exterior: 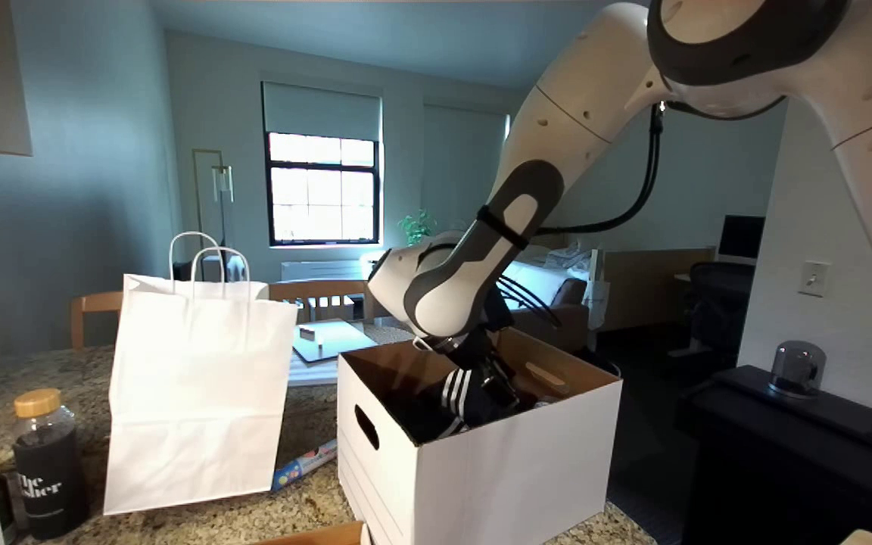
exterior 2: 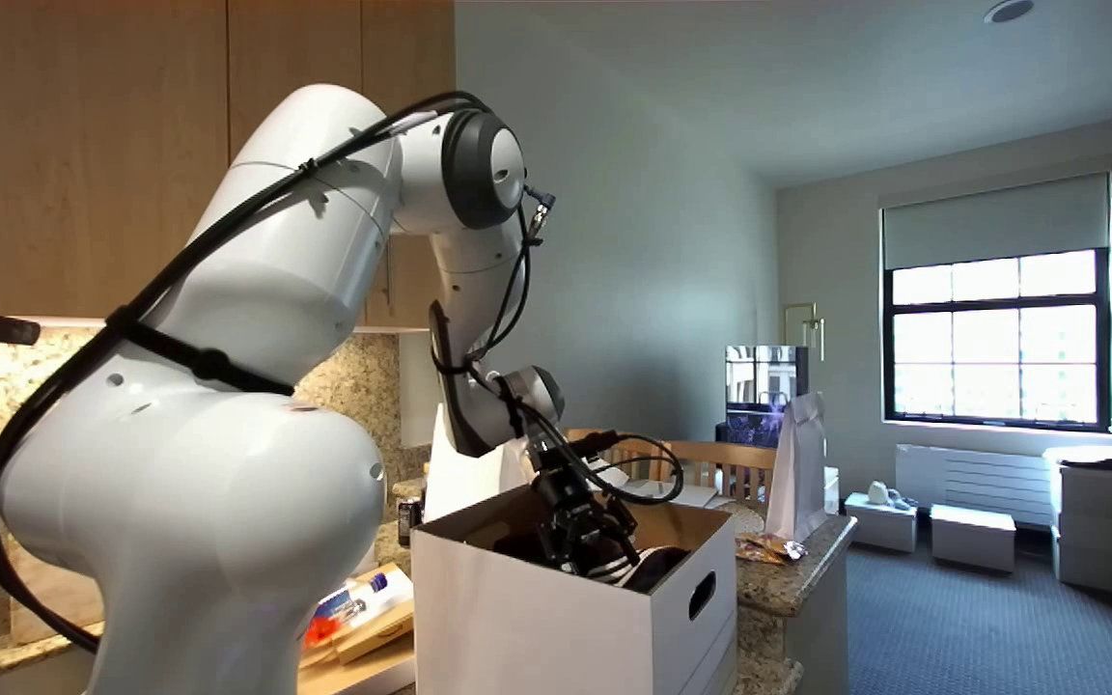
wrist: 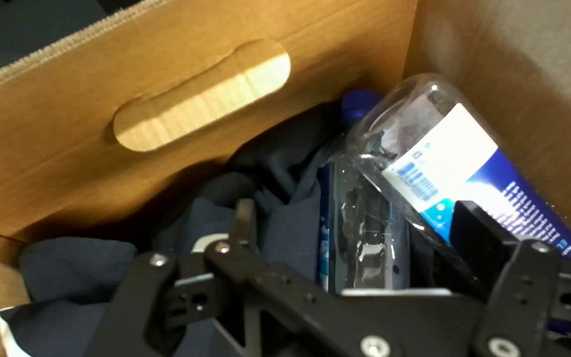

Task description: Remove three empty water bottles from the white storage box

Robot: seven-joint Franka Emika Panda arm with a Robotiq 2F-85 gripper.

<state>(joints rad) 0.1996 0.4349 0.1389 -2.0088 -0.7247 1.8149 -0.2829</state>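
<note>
Down inside the white storage box (exterior: 515, 484) reaches the gripper (wrist: 357, 223), its tip below the rim in both exterior views. Its fingers (wrist: 486, 243) stand wide apart, released. In the wrist view one water bottle (wrist: 464, 163), clear with a white-and-blue label, slants along a side of the box, its rounded base toward the oval hand-hole (wrist: 201, 96); a finger crosses in front of it, and whether they touch cannot be told. A second water bottle (wrist: 365, 228) lies partly under it, in the space between the fingers, with a blue cap (wrist: 360, 103) at the end near the hand-hole. Dark cloth (wrist: 77, 267) fills much of the box beside them.

Outside the box, in an exterior view, a blue-capped clear bottle (exterior 2: 358, 606) lies at some brown cardboard (exterior 2: 373, 642); whether in it or on it cannot be told. A white paper bag (exterior: 201, 401) with loop handles stands upright near the box on the granite countertop (exterior: 300, 511), its contents hidden. Beside it stands a tan-lidded glass jar (exterior: 48, 477), dark in its lower part.
</note>
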